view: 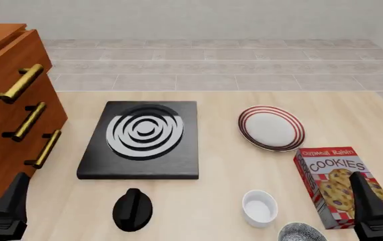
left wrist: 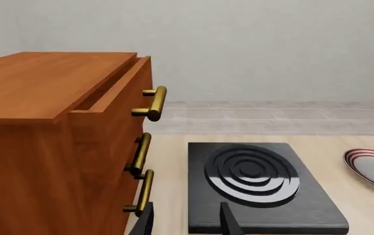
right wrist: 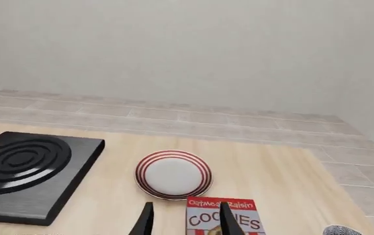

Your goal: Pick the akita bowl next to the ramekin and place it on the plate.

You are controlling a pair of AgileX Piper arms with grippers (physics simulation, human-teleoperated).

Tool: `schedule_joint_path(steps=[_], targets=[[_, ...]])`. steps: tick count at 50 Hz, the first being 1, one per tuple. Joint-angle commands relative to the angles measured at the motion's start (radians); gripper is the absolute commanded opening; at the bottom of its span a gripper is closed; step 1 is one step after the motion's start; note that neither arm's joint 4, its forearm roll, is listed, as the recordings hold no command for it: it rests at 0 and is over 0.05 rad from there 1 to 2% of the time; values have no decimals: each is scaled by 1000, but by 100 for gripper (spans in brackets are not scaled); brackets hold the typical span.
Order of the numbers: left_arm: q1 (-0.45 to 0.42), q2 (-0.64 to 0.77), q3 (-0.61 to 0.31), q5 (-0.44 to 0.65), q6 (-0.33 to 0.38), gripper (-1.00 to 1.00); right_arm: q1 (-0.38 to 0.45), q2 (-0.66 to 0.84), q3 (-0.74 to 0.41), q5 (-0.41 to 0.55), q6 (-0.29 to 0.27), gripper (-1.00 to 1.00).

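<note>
Reaching with your empty, parted right gripper [view: 371, 211], you risk knocking the cookie box [view: 339, 183] beside the speckled bowl [view: 301, 233].

The front camera is looking down and forward over the table [view: 231, 165] from high on the arms' side, taking in most of it. The left wrist camera is sitting low, facing the drawers [left wrist: 56, 147] and stove [left wrist: 259, 186] close by. The right wrist camera is looking low across toward the plate [right wrist: 173, 175] and far wall. All three are sharing the stove and plate.
</note>
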Motion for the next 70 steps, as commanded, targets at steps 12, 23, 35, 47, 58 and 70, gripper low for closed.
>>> schedule_joint_path(steps=[12,23,35,47,58,70], targets=[[6,-5,-7,2,-10,100,96,4,-176,178,-65,100],[-1,-6,-9,3,-14,100,148,20,-246,310,-89,100],[-5,-6,-8,4,-14,100,171,113,-318,359,-102,100],[-7,-6,-8,1,-19,100,203,178,-402,466,-97,100],[-17,-5,-9,8,-5,100,240,179,-410,548,-154,100],[-20,-6,-8,5,-23,100,293,237,-465,637,-133,100]])
